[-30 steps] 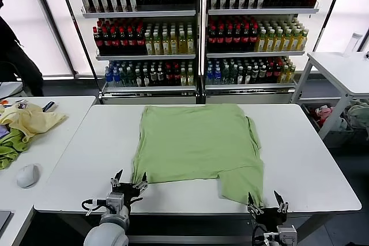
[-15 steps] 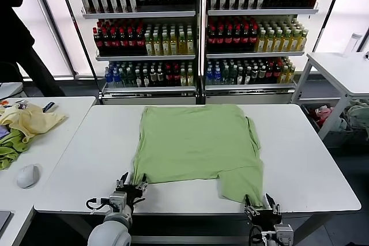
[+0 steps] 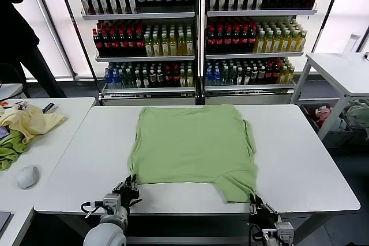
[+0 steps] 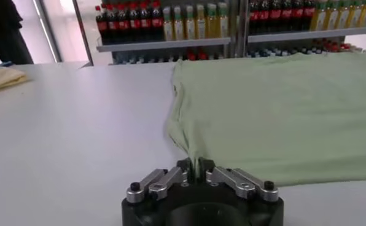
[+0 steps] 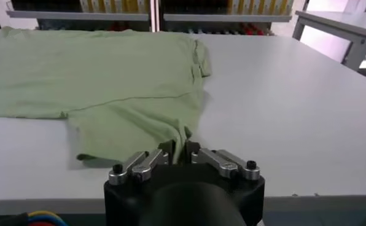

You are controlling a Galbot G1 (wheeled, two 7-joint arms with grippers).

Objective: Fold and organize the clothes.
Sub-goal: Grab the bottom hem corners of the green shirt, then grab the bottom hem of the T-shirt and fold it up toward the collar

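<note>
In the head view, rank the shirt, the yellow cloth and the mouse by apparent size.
1. shirt, by far the largest.
2. yellow cloth.
3. mouse, smallest.
All lie at similar depth, so the order seems reliable.

Bottle shelves (image 3: 199,33), mouse (image 3: 27,175), yellow cloth (image 3: 30,120).

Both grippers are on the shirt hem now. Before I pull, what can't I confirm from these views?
- Shirt front: collar, buttons and patch show in no view.
- Left gripper: fingertips buried in the pinched hem, wrist view; fabric depth hidden.
- Right gripper: same.
- Head view: the image's bottom edge cuts off both arms.
</note>
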